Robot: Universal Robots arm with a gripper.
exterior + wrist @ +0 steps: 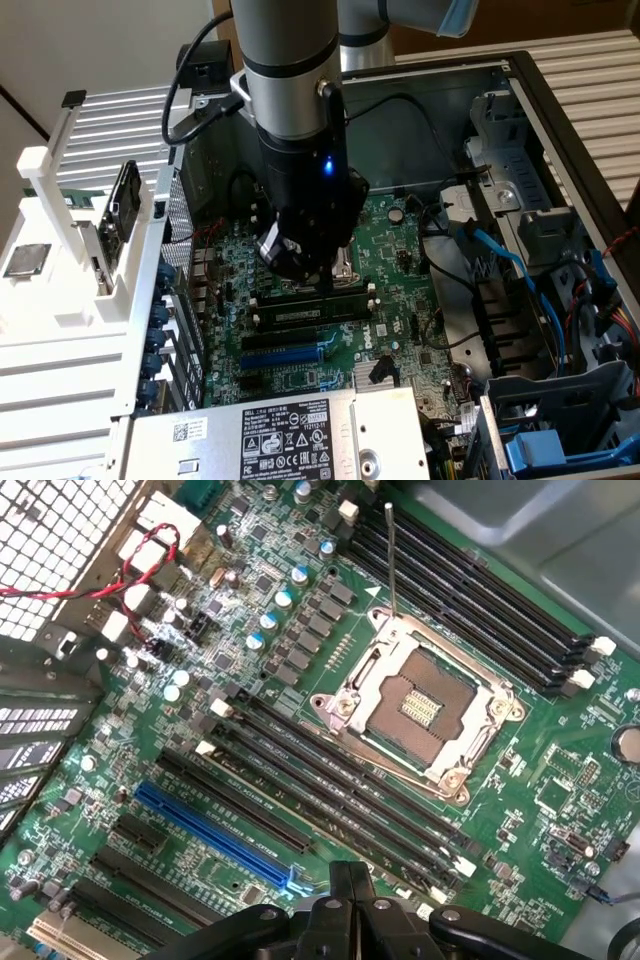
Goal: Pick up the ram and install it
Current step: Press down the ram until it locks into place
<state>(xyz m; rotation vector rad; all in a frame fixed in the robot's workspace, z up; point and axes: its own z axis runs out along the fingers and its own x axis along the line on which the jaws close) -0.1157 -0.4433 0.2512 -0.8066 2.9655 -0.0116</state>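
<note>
With the gripper [333, 286] clenched tight and nothing between its fingers, lowered inside the open computer case [440, 120] over the middle of the motherboard [400, 260], at the edge of the CPU socket [420, 705]. With the ram [300, 313] standing on edge in 1 of the black memory slots [330, 780], between that socket and the blue expansion slot [285, 355], directly beneath the fingertips. Cannot tell whether fingertips and ram touch.

One motherboard [560, 780], one CPU socket [415, 710], one blue expansion slot [215, 835], one ram stick [310, 308], one power supply [270, 435].
</note>
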